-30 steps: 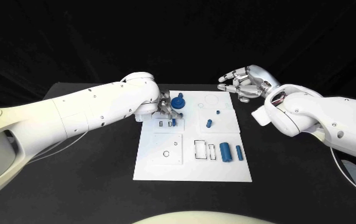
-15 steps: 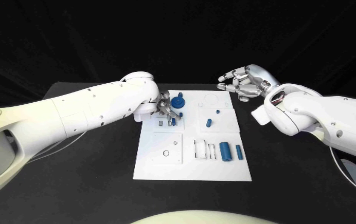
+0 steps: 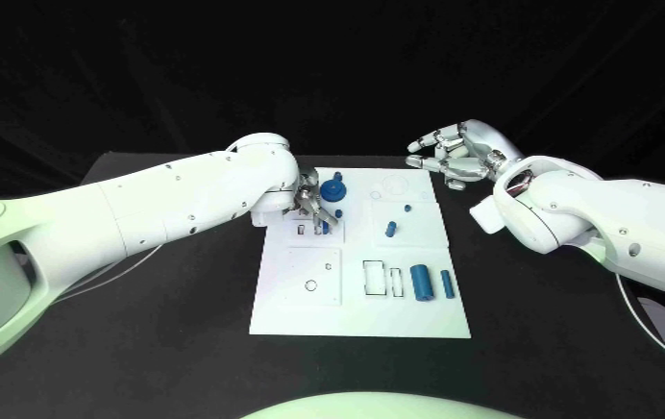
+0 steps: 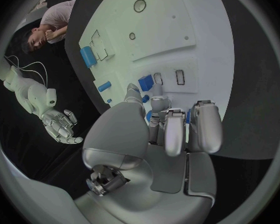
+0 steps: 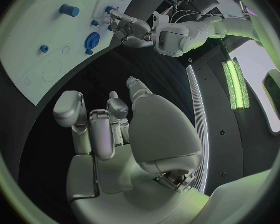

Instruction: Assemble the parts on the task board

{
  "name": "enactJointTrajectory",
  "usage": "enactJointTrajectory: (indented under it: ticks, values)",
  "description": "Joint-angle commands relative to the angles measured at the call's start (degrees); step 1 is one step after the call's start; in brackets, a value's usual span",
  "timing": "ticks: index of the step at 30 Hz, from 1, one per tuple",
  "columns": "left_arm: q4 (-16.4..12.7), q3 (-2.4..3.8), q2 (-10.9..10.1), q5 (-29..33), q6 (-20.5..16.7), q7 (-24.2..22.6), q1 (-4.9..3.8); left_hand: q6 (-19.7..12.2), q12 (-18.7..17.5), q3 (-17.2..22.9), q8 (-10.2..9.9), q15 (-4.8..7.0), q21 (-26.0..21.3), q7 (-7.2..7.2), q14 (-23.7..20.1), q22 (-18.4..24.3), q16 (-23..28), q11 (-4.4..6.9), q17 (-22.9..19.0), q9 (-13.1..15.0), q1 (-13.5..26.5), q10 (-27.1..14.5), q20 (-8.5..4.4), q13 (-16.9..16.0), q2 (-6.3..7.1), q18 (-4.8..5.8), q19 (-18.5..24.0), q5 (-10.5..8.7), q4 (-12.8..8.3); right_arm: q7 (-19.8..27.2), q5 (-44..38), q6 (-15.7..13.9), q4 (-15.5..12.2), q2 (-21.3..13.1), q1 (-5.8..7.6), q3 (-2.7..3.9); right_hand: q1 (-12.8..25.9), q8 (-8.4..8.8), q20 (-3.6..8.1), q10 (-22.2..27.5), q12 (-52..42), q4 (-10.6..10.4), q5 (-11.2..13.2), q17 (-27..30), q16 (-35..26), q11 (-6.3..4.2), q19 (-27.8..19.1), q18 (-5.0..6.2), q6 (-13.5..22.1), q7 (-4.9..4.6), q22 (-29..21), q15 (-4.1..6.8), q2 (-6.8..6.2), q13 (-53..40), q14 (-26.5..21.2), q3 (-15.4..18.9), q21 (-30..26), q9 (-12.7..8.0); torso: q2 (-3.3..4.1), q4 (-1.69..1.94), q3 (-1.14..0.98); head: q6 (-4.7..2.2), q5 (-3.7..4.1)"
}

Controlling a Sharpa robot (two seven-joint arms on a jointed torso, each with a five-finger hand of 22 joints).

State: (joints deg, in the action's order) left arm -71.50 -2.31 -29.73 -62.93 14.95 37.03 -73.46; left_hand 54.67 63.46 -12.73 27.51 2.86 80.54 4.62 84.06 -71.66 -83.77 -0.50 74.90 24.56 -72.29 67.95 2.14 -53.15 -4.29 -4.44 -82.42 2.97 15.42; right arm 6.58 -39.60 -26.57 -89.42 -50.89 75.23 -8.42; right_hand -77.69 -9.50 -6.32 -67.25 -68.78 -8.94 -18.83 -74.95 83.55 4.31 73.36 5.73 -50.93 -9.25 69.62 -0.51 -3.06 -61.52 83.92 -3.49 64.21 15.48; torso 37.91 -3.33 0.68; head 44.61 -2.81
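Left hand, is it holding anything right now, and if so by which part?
The left hand has its fingertips down on a small blue part at the task board; whether it actually pinches it, and where, cannot be told. The right hand holds nothing.

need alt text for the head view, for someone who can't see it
The left hand works at small blue parts on the far left of the white task board, while the right hand hovers, holding nothing, beyond the board's far right corner.
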Motion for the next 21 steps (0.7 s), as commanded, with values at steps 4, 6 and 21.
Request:
enactJointTrajectory:
  ticks: [4,6,21]
  values:
    - [0.03,0.04,0.2,0.41,1.54,-0.14,0.01,-0.39,0.19,0.58,0.4,0.34,0.26,0.0,3.22,-0.11,0.25,0.03,8.11,0.21,-0.57,-0.13,-0.06,-0.11,-0.14,0.88,-0.26,-0.13,0.05,0.03,-0.62,0.25,0.07,0.17,-0.06,0.03,0.06,-0.14,-0.09,0.31,0.22,0.1,-0.36,-3.7,-0.27,0.16,-0.32,0.5,0.25,-0.07,-0.09,0.28,0.24,0.05,2.94,0.28,-0.3,-0.1,0.04,-0.02,-0.02,0.21,0.05]
    - [0.07,0.04,0.25,0.46,1.61,-0.15,0.01,-0.41,0.22,0.62,0.43,0.34,0.26,0.0,3.23,-0.09,0.24,0.03,8.12,0.24,-0.55,-0.11,-0.06,-0.15,-0.16,0.88,-0.25,-0.13,0.08,0.04,-0.62,0.26,0.09,0.22,-0.06,0.03,0.06,-0.14,-0.09,0.31,0.22,0.1,-0.36,-3.7,-0.27,0.16,-0.32,0.5,0.25,-0.07,-0.09,0.28,0.24,0.05,2.94,0.28,-0.3,-0.1,0.05,-0.03,-0.02,0.24,0.05]
    - [0.64,0.02,0.66,0.6,1.82,-0.07,0.02,-0.5,0.34,0.86,0.63,0.34,0.31,-0.01,3.27,-0.19,0.2,0.04,8.22,0.47,-0.33,0.0,-0.06,-0.3,-0.27,0.89,-0.25,-0.12,0.32,0.01,-0.64,0.27,-0.02,0.1,-0.09,0.03,0.1,-0.18,-0.09,0.27,0.19,0.06,-0.54,-3.66,-0.3,0.16,-0.27,0.49,0.21,-0.07,-0.04,0.28,0.29,0.03,2.94,0.29,-0.28,-0.15,0.04,0.0,-0.02,0.56,0.37]
